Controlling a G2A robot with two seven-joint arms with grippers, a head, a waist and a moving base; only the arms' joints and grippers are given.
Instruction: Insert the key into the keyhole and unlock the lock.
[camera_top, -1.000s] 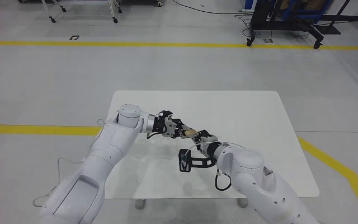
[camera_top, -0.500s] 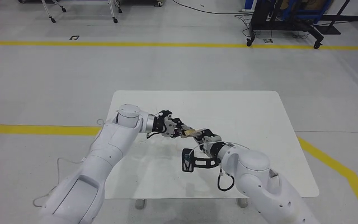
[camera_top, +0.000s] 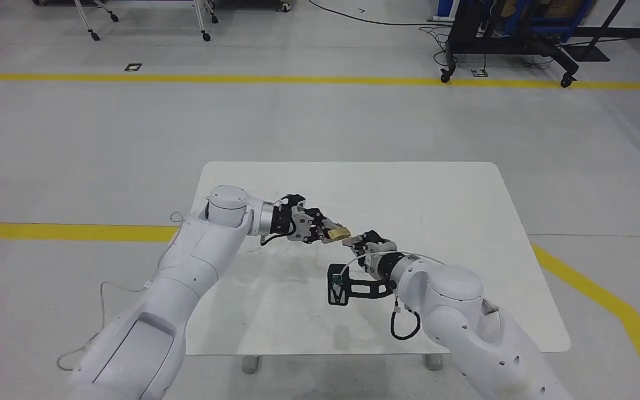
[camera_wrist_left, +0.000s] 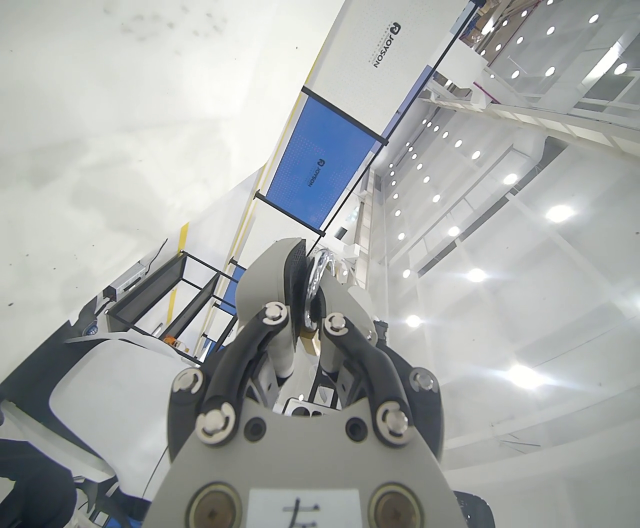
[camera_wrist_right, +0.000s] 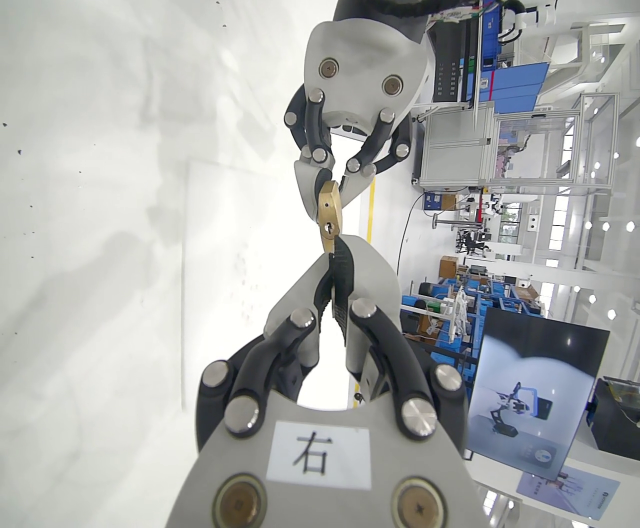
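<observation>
Your white table (camera_top: 450, 200) sits on grey floor (camera_top: 300, 125) crossed by yellow lines (camera_top: 300, 77). A black wheeled frame (camera_top: 510, 47) stands beyond its far right corner.

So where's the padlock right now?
Top view: over the middle of the table, the left gripper holds the padlock, keyhole end facing the right gripper.

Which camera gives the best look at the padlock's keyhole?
The right wrist view: the keyhole faces that camera on the end of the brass padlock. The top view shows the padlock as a tiny brass spot; the left wrist view shows its silver shackle clamped in the left gripper.
</observation>
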